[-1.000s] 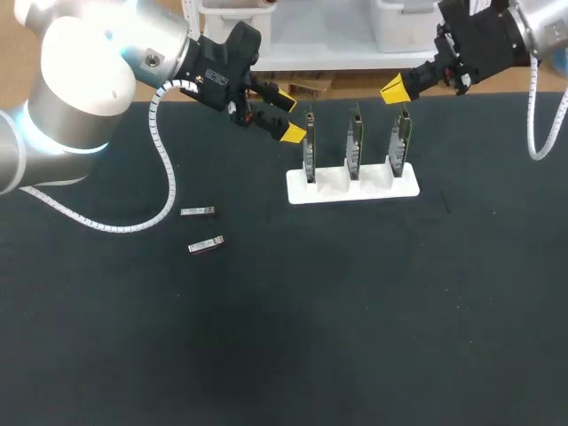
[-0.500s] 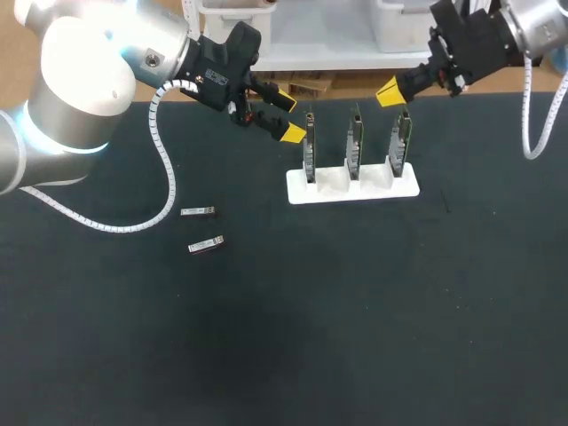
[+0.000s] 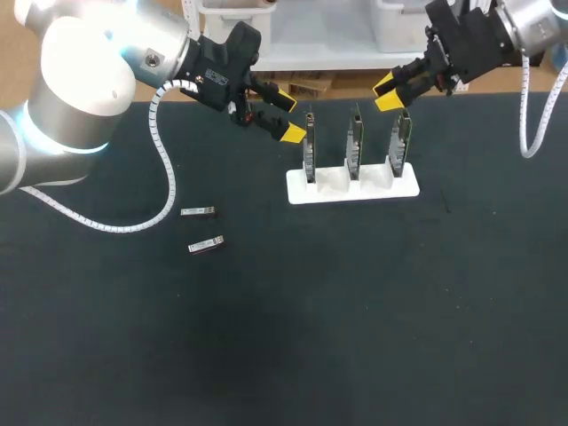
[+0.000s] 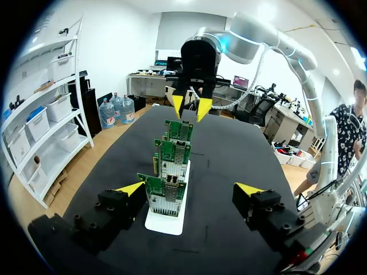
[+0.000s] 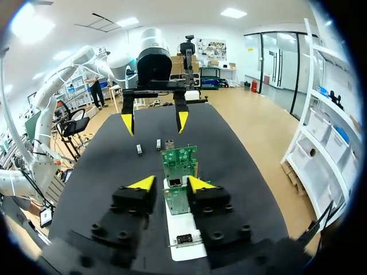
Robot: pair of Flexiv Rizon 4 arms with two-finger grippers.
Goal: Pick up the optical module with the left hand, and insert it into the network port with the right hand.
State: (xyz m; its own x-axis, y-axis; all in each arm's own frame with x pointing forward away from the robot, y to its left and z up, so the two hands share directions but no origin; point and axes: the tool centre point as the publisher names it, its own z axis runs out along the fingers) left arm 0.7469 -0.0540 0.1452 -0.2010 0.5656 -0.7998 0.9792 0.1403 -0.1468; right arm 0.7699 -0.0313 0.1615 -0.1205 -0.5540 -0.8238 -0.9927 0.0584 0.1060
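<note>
Two small silver optical modules (image 3: 198,211) (image 3: 206,245) lie loose on the black mat, left of the holder; the right wrist view shows them (image 5: 139,150) (image 5: 159,144) far ahead. Three upright green network cards (image 3: 354,142) stand in a white holder (image 3: 352,189). My left gripper (image 3: 286,115) hangs open and empty beside the leftmost card, and in its own view (image 4: 189,189) the row of cards (image 4: 167,195) stands ahead of its fingers. My right gripper (image 3: 387,94) hovers just above and behind the rightmost card, fingers slightly apart and holding nothing; the near card (image 5: 179,199) lies ahead of this gripper (image 5: 170,183).
The black mat (image 3: 355,311) covers the table, with wide bare room in front of the holder. The left arm's white coiled cable (image 3: 164,169) hangs down over the mat near the modules. The mat's far edge runs right behind both grippers.
The right gripper has drifted a little to the left and its fingers have parted from shut to slightly open. The left arm and both modules have stayed in place.
</note>
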